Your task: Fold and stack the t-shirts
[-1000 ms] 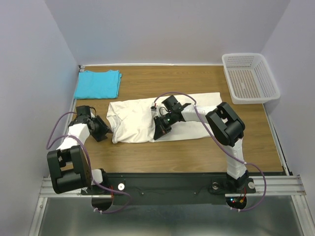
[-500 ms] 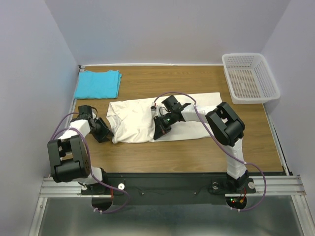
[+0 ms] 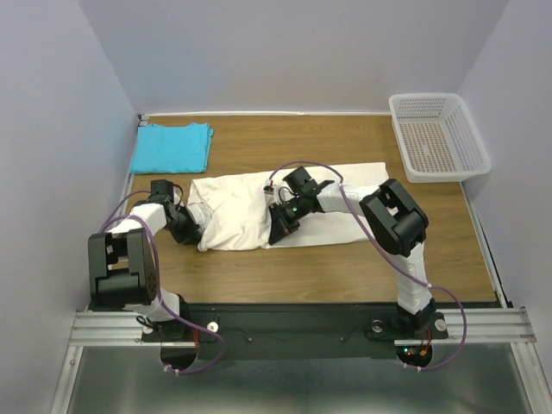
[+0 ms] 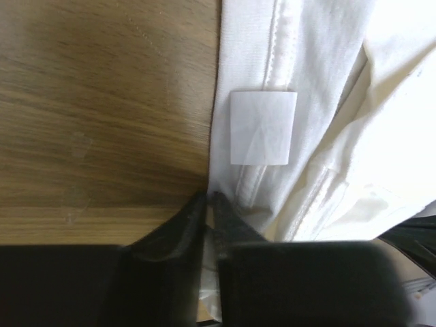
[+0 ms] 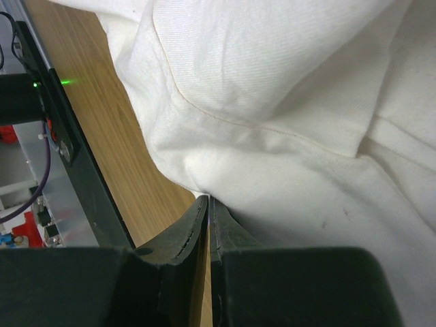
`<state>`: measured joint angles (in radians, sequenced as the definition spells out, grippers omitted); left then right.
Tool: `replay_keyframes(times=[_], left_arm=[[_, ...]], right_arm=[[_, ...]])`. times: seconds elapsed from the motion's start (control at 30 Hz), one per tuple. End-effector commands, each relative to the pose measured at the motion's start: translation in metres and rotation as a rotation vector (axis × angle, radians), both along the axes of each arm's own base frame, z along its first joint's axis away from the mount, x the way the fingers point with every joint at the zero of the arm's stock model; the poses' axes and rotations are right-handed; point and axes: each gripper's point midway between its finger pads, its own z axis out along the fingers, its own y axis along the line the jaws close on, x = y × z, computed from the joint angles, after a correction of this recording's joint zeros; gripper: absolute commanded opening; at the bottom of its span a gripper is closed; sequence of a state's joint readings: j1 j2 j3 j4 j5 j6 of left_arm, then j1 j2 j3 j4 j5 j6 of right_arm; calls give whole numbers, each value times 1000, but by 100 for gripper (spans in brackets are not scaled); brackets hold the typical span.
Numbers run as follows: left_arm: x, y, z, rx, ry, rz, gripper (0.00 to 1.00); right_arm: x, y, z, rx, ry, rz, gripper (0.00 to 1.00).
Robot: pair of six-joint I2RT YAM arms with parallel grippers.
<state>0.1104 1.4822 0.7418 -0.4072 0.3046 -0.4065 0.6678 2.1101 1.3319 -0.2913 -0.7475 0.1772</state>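
Wooden table [image 3: 345, 259] is carrying the white shirt [image 3: 233, 216], half folded at its middle, and the blue shirt [image 3: 172, 148], lying folded at the far left corner. Left gripper [image 4: 208, 197] is pinching the white shirt's collar [image 4: 279, 48] edge, jaws nearly together; right gripper [image 5: 208, 199] is clamping tight on its near fold. Soft, light cotton is likely sagging between holds, so 2 spaced edge grips are suiting it

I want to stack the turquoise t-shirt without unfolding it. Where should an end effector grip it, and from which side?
Probably its near right corner, approached from the near right. The turquoise t-shirt lies folded flat in the far left corner of the table, with walls close along its left and far edges, so only the near and right edges look reachable; pinch all layers.
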Motion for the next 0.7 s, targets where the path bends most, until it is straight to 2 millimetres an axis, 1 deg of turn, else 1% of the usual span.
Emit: replay_keyframes(times=[0.0,0.13,0.17,0.23,0.27,0.37,0.4,0.53,0.67], left_arm=[[-16,11,-13,82,79,-13,12],[-11,21,0,145,55,-11,8],[-5,24,8,157,30,-8,8],[-4,30,15,191,24,-2,7],[2,34,24,209,1,1,6],[2,40,33,239,2,0,6],[5,44,39,257,-8,-4,5],[8,57,44,310,8,-4,5],[10,56,39,300,29,-10,5]], right_arm=[[12,-25,-49,-184,-69,-42,11],[11,-24,-48,-181,-67,-43,11],[12,-24,-48,-180,-68,-44,11],[12,-24,-48,-180,-69,-43,11],[12,-24,-47,-180,-71,-43,11],[12,-24,-47,-181,-72,-44,11],[12,-24,-47,-179,-72,-43,11],[13,-23,-45,-177,-74,-44,11],[13,-23,-44,-176,-77,-44,11]])
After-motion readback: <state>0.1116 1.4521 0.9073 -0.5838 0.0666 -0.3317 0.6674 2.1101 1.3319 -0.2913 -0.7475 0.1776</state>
